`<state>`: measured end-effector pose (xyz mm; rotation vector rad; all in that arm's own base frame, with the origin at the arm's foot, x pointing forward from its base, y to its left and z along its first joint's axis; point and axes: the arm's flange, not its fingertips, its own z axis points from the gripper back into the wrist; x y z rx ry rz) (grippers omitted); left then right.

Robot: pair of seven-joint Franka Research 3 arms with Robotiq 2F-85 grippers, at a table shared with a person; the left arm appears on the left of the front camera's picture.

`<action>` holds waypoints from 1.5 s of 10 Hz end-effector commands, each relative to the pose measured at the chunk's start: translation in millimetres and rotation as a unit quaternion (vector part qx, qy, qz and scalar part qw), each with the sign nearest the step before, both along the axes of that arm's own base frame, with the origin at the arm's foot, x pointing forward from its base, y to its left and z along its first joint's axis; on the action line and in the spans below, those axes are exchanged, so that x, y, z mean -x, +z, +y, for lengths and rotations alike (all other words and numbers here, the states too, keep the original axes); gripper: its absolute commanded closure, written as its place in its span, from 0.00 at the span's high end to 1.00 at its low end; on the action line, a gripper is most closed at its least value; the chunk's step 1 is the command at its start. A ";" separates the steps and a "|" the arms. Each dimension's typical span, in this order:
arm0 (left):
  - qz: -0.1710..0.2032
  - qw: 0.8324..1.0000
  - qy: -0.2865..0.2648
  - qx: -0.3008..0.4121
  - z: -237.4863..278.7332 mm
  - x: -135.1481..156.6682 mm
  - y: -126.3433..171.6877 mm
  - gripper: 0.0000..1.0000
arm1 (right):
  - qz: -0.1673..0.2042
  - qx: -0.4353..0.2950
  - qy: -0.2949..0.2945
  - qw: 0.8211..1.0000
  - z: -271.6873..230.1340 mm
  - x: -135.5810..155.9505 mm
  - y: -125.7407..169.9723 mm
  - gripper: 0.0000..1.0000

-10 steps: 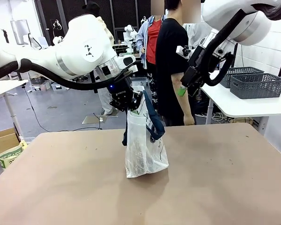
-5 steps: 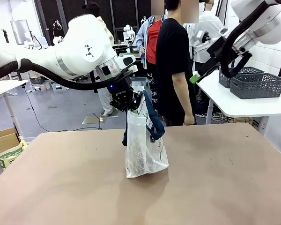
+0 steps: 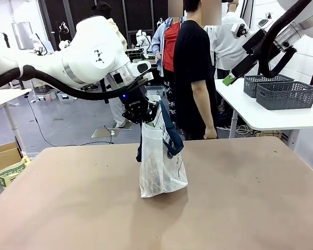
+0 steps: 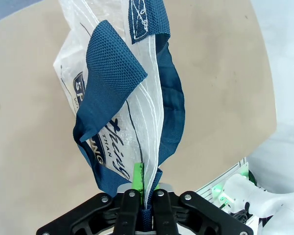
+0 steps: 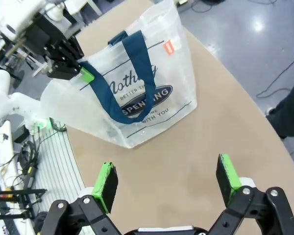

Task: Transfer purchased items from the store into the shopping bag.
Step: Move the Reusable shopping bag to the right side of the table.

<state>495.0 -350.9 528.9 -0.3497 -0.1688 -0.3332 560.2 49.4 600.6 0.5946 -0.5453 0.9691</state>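
Bag [image 3: 161, 166] rim is pinched shut in the left gripper [image 4: 146, 188]; right gripper [image 5: 166, 183], fingers spread, empty. If that thin plastic slips, the bag could be dropped flat.

Tan tabletop [image 3: 240, 198], grey floor [image 3: 68, 125], white side table [image 3: 271, 117] at right, cardboard box [image 3: 4, 154] at left, dark rear wall panels [image 3: 141, 13].

shopping bag [image 3: 161, 169]: translucent white, navy woven handles, blue lettering, small orange tag | table [image 3: 250, 208]: plain tan | baskets [image 3: 284, 94], right of frame: dark grey openwork
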 end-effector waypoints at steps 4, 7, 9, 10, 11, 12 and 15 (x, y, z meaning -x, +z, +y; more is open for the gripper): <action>0.048 0.993 0.000 -0.107 -28.5 -8.9 13.7 0.00 | 0.000 -0.004 -0.004 1.000 0.5 -4.7 -5.4 1.00; 0.092 0.986 0.011 -0.140 -40.9 -19.8 11.9 0.00 | 0.000 -0.004 -0.004 1.000 0.5 -4.7 -5.4 1.00; 0.103 0.984 0.006 -0.146 -42.4 -23.5 15.4 0.00 | 0.000 -0.004 -0.004 1.000 0.5 -4.7 -5.4 1.00; 0.096 0.984 0.003 -0.151 -39.4 -25.2 25.2 0.00 | 0.000 -0.004 -0.004 1.000 0.5 -4.7 -5.4 1.00; 0.082 0.984 0.013 -0.159 -36.0 -27.4 40.2 0.00 | 0.000 -0.004 -0.004 1.000 0.5 -4.7 -5.4 1.00; 0.069 0.983 0.020 -0.171 -33.0 -28.6 53.2 0.00 | 0.000 -0.004 -0.004 1.000 0.5 -4.7 -5.4 1.00; 0.042 0.980 0.019 -0.196 -14.6 -28.4 87.6 0.00 | 0.000 -0.004 -0.004 1.000 0.5 -4.7 -5.4 1.00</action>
